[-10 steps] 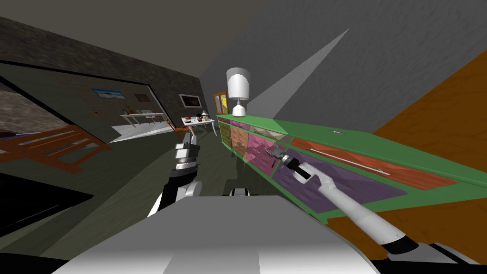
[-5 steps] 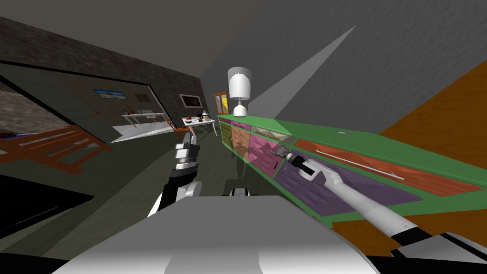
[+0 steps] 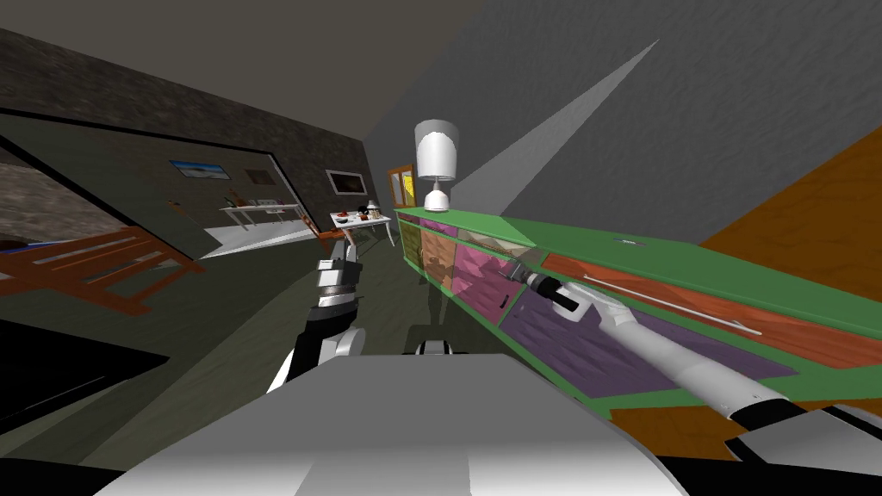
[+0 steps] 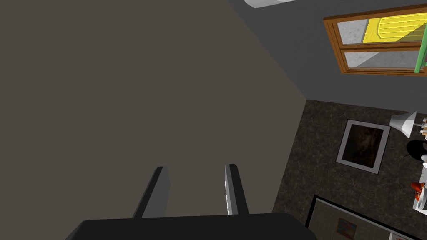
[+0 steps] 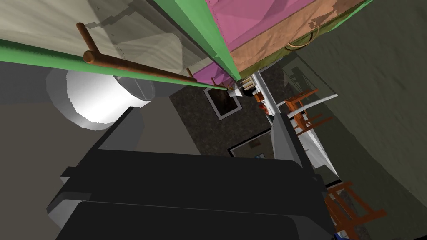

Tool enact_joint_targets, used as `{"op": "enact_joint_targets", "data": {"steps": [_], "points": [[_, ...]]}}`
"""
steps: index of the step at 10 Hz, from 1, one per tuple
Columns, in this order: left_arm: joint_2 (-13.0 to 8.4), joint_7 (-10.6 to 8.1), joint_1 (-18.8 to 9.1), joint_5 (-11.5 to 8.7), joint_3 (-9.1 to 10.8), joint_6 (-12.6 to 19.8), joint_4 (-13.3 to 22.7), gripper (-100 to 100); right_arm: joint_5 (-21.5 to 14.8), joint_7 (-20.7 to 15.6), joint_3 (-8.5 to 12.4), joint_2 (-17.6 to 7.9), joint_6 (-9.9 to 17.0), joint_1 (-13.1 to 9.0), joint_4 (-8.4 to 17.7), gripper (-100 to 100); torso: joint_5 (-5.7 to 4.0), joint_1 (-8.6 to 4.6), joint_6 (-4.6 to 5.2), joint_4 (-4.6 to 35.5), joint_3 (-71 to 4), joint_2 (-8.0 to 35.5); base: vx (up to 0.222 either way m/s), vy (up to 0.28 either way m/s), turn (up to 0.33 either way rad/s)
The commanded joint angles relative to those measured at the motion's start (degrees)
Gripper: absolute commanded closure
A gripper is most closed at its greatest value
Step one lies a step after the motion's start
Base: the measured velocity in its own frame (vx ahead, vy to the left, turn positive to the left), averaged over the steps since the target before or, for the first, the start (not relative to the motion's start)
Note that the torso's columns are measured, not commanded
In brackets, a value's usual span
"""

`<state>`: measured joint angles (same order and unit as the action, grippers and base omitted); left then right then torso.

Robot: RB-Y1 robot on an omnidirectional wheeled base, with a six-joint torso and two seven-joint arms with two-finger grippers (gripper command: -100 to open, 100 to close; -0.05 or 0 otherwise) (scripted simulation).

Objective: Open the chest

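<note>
A green chest (image 3: pixel 603 237) lines the grey wall, a lamp (image 3: pixel 437 159) on its top surface. The right gripper (image 3: pixel 508 274), fingers apart, seems just short of a brown handle (image 5: pixel 137 66). The left gripper (image 4: pixel 196 168) is likewise spread.

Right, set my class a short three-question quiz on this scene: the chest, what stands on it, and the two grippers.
1. True or false: the right gripper is shut on the brown bar handle.
2. What stands on top of the green chest? A) a white lamp B) a red kettle C) a stack of books
3. Fill in: the left gripper has its fingers ____.

Key: 1 false, its fingers are open and the handle lies beyond their tips; 2 A; 3 open.
</note>
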<state>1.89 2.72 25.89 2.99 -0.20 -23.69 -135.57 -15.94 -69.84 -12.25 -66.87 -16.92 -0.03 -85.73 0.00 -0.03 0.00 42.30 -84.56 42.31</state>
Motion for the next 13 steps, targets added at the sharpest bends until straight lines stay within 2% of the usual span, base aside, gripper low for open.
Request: {"op": "enact_joint_targets", "data": {"steps": [1, 4, 7, 9, 10, 13], "points": [[0.0, 0.00, 0.0, 0.0, 0.00, 0.0, 0.0, 0, -0.8, -3.3, -0.8, -2.7, 0.3, -1.6, 3.0, -100, 0.01, 0.05, -0.01, 0.0, 0.0, 0.0, 0.032, 0.042, 0.002], [0.0, 0.00, 0.0, 0.0, 0.00, 0.0, 0.0, 0, -1.9, -7.9, -1.8, -7.0, 1.3, -3.4, 6.5, -100, 0.01, 0.03, 0.01, 0.0, 0.0, 0.0, 0.034, 0.045, 0.007], [0.0, 0.00, 0.0, 0.0, 0.00, 0.0, 0.0, 0, -2.7, -11.4, -2.5, -10.1, 1.9, -4.6, 8.8, -100, 0.00, 0.01, -0.01, 0.0, 0.0, 0.0, 0.033, 0.047, 0.005], [0.0, 0.00, 0.0, 0.0, 0.00, 0.0, 0.0, 0, -2.5, -10.7, -2.6, -9.6, 1.2, -4.8, 9.1, -100, -0.03, -0.06, 0.00, 0.0, 0.0, 0.0, 0.007, 0.009, 0.000], [0.0, 0.00, 0.0, 0.0, 0.00, 0.0, 0.0, 0, -2.5, -10.7, -2.6, -9.6, 1.2, -4.8, 9.1, 100, -0.03, -0.07, 0.00, 0.0, 0.0, 0.0, 0.000, 0.000, 0.000], [0.0, 0.00, 0.0, 0.0, -0.01, 0.0, 0.0, 0, -2.2, -10.5, -2.7, -10.3, 1.1, -4.7, 8.3, 100, -0.30, -0.06, 0.01, -0.3, -0.1, -0.2, -0.096, 0.117, -0.034]]}}
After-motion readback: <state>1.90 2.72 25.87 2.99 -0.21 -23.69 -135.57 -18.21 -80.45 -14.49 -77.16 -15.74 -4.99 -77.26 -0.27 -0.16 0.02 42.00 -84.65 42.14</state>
